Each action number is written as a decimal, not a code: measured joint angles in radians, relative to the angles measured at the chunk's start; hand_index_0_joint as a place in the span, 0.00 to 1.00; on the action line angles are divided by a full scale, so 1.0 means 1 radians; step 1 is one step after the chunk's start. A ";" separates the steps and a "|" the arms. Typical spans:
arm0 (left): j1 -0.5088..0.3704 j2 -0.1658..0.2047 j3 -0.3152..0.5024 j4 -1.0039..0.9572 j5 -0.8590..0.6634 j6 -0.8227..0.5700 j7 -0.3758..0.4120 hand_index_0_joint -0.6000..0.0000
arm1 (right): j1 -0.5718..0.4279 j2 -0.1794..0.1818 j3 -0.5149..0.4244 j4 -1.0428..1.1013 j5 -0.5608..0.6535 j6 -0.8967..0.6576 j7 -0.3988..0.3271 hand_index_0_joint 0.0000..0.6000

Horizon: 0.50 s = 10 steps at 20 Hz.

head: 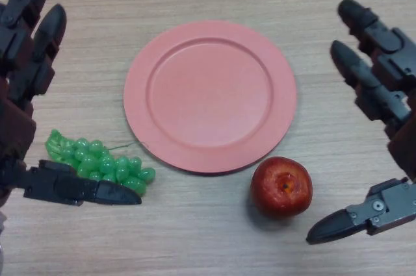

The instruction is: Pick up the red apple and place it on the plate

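Head view of a wooden counter (214, 237). A pink plate (209, 96) lies at centre. The red apple (281, 187) stands on the counter just beside the plate's near right rim, stem hollow facing up. A bunch of green grapes (97, 161) lies left of the plate, near its rim. The left robot hand (26, 75), spread wide, holds nothing; its thumb overlaps the grapes. The right robot hand (383, 104), right of the plate, is likewise spread wide, its thumb near the apple.
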<state>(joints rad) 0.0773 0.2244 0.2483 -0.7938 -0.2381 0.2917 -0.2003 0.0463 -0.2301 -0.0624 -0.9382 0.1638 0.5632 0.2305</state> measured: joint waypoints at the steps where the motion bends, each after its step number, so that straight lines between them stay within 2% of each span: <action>1: 0.000 0.000 0.000 0.000 -0.002 -0.001 0.000 1.00 | 0.000 0.000 -0.004 0.004 0.000 -0.001 0.000 0.00; 10: 0.006 0.000 -0.004 0.004 -0.002 -0.018 -0.001 1.00 | 0.001 0.000 -0.029 0.018 0.035 -0.020 0.000 0.00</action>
<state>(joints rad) 0.0830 0.2242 0.2447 -0.7902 -0.2396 0.2736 -0.2017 0.0476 -0.2301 -0.0913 -0.9198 0.1986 0.5427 0.2305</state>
